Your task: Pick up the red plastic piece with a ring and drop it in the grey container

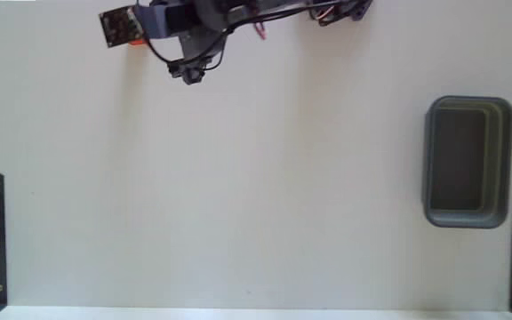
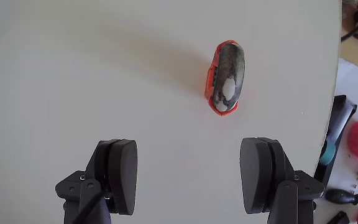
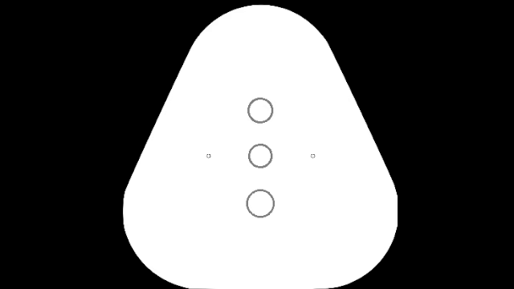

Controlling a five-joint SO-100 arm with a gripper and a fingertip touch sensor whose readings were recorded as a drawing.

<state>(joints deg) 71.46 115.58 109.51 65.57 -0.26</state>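
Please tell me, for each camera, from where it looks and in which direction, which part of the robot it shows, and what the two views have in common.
Fixed view: sits above, looking straight down on the white table; grey container at right, arm at the top edge.
Wrist view: rides on the arm, looking down past the open tool at the red piece, which lies ahead, untouched.
Shared: the table surface; the red piece shows only as an orange sliver beside the arm in the fixed view.

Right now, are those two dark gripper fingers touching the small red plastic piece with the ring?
Apart. The wrist view shows bare white table between the open gripper and the small red plastic piece, which lies beyond the fingertips.
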